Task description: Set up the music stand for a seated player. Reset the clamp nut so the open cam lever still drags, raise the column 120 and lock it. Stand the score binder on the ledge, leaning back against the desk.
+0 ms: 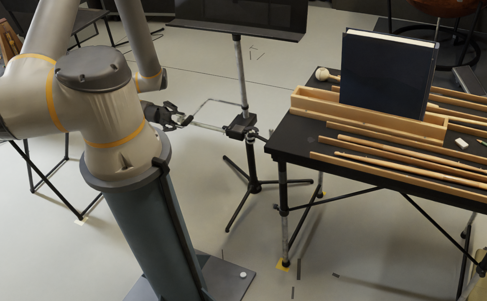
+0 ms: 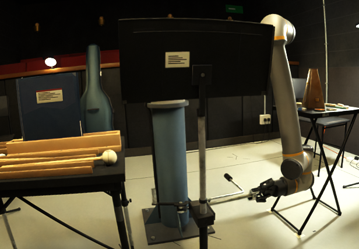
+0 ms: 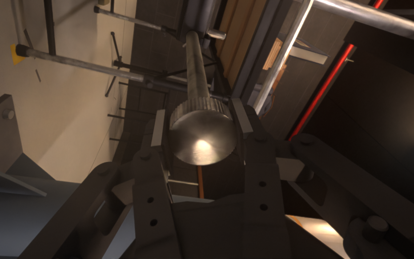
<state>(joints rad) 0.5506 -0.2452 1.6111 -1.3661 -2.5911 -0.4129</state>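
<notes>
My gripper (image 1: 179, 120) (image 2: 253, 196) (image 3: 202, 120) reaches out level, low beside the music stand, at the end of a long steel rod that runs from the clamp block (image 1: 240, 127) (image 2: 202, 212) on the column (image 1: 240, 75) (image 2: 202, 160). The rod ends in a knurled clamp nut (image 3: 202, 135). A bent cam lever (image 2: 233, 183) with a black tip sticks out beside the rod. The black desk (image 2: 195, 58) (image 1: 241, 17) sits atop the column. The dark blue score binder (image 1: 387, 75) (image 2: 49, 105) stands in a wooden tray (image 1: 365, 112) on the table. My gripper is closed around the clamp nut.
My own pedestal (image 1: 155, 224) (image 2: 170, 163) stands close to the stand's tripod legs (image 1: 252, 183). The black table (image 1: 387, 149) carries wooden rails, drumsticks and mallets. A folding side table with a metronome (image 2: 313, 89) stands behind my arm.
</notes>
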